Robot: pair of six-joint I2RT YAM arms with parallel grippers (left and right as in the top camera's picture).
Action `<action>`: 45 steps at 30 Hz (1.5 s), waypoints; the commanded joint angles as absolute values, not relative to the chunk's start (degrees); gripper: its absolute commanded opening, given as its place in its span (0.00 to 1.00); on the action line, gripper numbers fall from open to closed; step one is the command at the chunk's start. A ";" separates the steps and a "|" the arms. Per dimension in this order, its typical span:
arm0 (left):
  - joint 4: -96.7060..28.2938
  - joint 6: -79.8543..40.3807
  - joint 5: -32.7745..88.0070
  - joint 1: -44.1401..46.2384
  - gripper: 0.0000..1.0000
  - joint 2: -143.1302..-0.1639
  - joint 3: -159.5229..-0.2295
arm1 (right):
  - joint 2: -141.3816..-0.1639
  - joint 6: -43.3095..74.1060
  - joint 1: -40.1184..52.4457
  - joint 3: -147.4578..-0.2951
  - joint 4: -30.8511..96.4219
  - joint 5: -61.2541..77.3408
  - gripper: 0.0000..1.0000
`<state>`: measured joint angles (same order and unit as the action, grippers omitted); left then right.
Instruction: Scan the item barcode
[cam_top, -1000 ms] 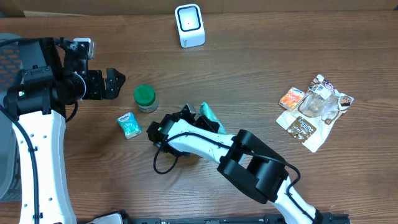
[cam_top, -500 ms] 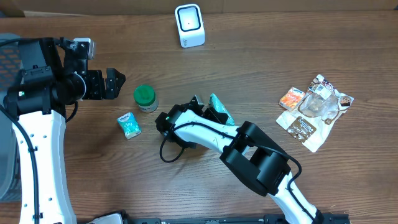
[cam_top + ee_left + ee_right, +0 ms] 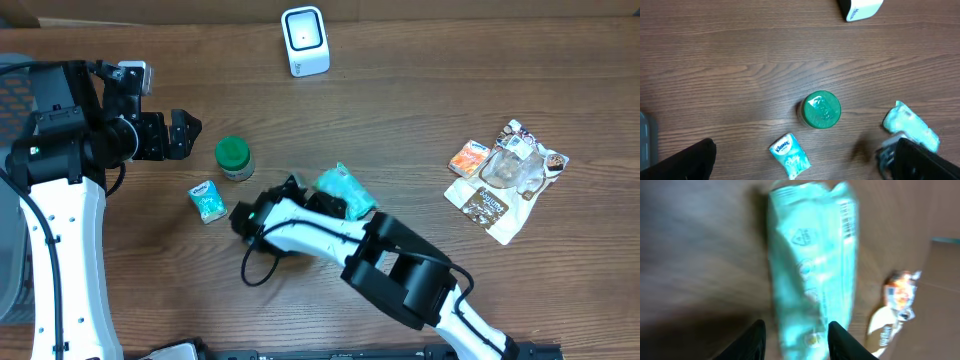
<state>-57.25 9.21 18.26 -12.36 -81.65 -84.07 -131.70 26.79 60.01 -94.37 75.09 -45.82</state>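
Table: a brown wood-grain table [image 3: 450, 90] with a matt top. It fills nearly all of every view.
Room: little of it shows. A tan cardboard sheet [image 3: 480, 8] runs along the far edge at 12 o'clock.
Scanner: the white barcode scanner [image 3: 305, 40] stands at 12 o'clock, close to the cardboard and well apart from the other things.
Item: the teal packet [image 3: 347, 190] is near the middle of the table. From above its length runs from 10 o'clock to 4 o'clock.
Barcode: a barcode [image 3: 847, 215] sits at the packet's far corner, on the face turned toward the right wrist camera.
Right gripper: the right gripper [image 3: 796, 332] is at the packet's near end, one of its black fingers [image 3: 754, 340] on each side with the wrapper between. That view is too blurred to tell whether they pinch it.
Left gripper: the left gripper [image 3: 185, 133] hangs at 9 o'clock with its fingers spread wide, holding nothing and touching nothing.
Jar: a green-lidded jar [image 3: 233, 157] stands upright between the left gripper and the packet.
Tissues: a small Kleenex pack [image 3: 208, 200] lies just at 7 o'clock of the jar.
Snacks: a heap of snack packets [image 3: 505, 180] — orange, white and clear — lies out at 3 o'clock.
Cable: a black cable loop [image 3: 258, 268] rests on the wood under the right arm.
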 commanded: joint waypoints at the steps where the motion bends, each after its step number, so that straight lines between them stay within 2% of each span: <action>1: -57.06 10.11 18.90 -11.99 1.00 -81.36 -85.34 | -132.25 27.20 61.21 -94.19 74.61 -41.65 0.42; 2: -57.06 10.11 18.90 -11.99 1.00 -81.36 -85.34 | -132.25 27.18 61.49 -94.19 74.54 -41.43 0.44; 5: -57.06 10.11 18.90 -11.99 1.00 -81.36 -85.34 | -132.22 27.22 61.71 -94.28 74.54 -39.22 0.61; 8: -57.06 10.11 18.90 -11.99 0.99 -81.36 -85.34 | -132.09 27.22 61.14 -95.88 74.91 -34.39 0.67; 18: -57.06 10.11 18.90 -11.99 1.00 -81.36 -85.34 | -124.36 27.22 51.37 -109.71 75.64 -8.97 0.68; 19: -57.06 10.11 18.90 -11.99 1.00 -81.36 -85.34 | -123.00 27.20 49.43 -110.65 75.66 -6.07 0.75; 21: -57.06 10.11 18.90 -11.99 1.00 -81.36 -85.34 | -121.03 27.20 45.91 -111.22 75.77 -1.15 0.99; 25: -57.06 10.11 18.90 -11.99 1.00 -81.36 -85.34 | -119.46 24.80 37.28 -111.22 78.83 7.97 1.00; 28: -57.06 10.11 18.90 -11.99 1.00 -81.36 -85.34 | -119.48 24.58 30.94 -109.47 81.95 11.62 0.92; 31: -57.06 10.11 18.90 -11.99 1.00 -81.36 -85.34 | -119.48 23.49 26.70 -106.15 83.09 14.92 0.78; 35: -57.06 10.11 18.90 -11.99 1.00 -81.36 -85.34 | -119.48 23.44 25.52 -101.65 83.31 15.11 0.70; 38: -57.06 10.11 18.90 -11.99 1.00 -81.36 -85.34 | -119.48 23.31 25.63 -97.06 81.69 15.05 0.50; 39: -57.06 10.11 18.90 -11.99 1.00 -81.36 -85.34 | -119.48 23.33 25.71 -94.74 80.16 15.05 0.38; 42: -57.06 10.11 18.90 -11.99 0.99 -81.36 -85.34 | -119.48 24.43 25.76 -90.13 76.36 15.14 0.14; 45: -57.06 10.11 18.90 -11.99 1.00 -81.36 -85.34 | -119.48 26.06 25.76 -86.65 73.41 15.14 0.05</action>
